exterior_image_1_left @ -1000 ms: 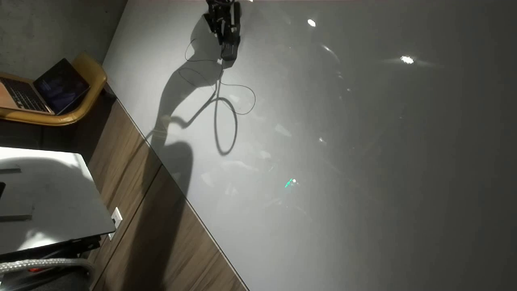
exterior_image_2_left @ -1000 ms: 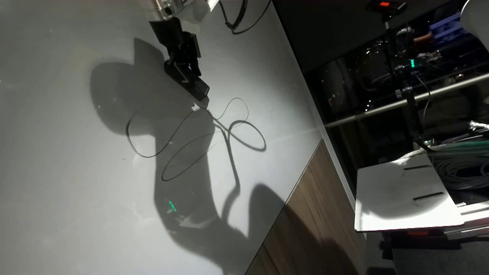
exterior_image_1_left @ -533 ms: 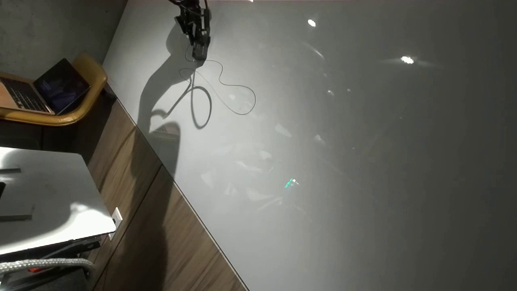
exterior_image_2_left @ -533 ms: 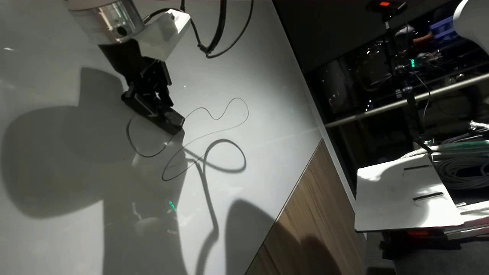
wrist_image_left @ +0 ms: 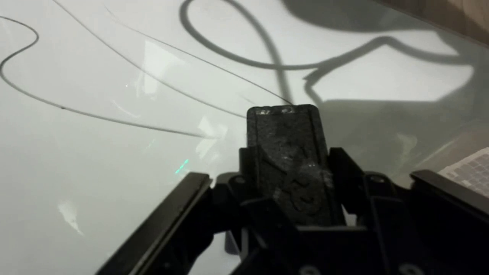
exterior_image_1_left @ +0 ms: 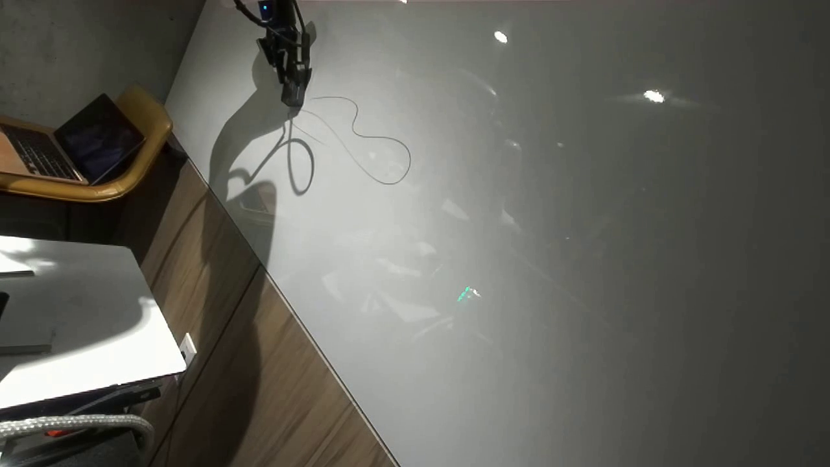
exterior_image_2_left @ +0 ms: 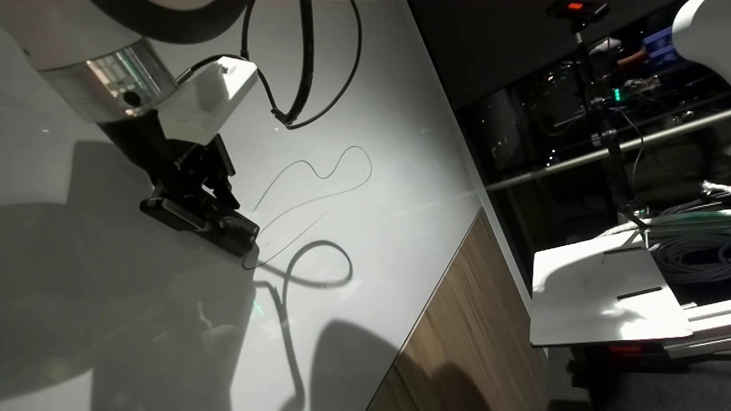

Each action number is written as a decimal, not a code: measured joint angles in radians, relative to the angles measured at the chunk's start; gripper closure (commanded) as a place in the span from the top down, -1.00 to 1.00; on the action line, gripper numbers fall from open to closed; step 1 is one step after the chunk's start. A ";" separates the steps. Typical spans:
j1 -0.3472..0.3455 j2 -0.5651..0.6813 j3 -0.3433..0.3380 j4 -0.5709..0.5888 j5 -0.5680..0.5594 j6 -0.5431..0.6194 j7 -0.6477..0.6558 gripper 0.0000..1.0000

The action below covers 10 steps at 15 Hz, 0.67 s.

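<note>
Black block [wrist_image_left: 286, 130], long axis from end effector [wrist_image_left: 294, 163] toward glossy board [exterior_image_1_left: 583, 292]

Dark rectangular block [wrist_image_left: 288, 152], pale-specked face, gripped from both sides; in the wrist view its long axis points to 12 o'clock. Thin dark line [wrist_image_left: 114, 120] curves over the pale surface [wrist_image_left: 76, 160]: one strand stops short of the block between 9 and 10 o'clock, two run from its outline toward 10. In an exterior view the line's loop lies at the block's 4 o'clock.
</note>
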 measured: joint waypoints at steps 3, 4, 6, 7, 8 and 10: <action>0.017 0.056 -0.024 0.076 0.056 -0.045 -0.005 -0.46; 0.019 0.076 -0.024 0.106 0.065 -0.065 -0.006 -0.46; 0.026 0.112 -0.023 0.170 0.072 -0.113 -0.008 -0.46; 0.034 0.125 -0.034 0.196 0.081 -0.130 -0.011 -0.46; 0.046 0.134 -0.052 0.216 0.092 -0.142 -0.018 -0.46; 0.059 0.139 -0.077 0.241 0.094 -0.175 -0.039 -0.46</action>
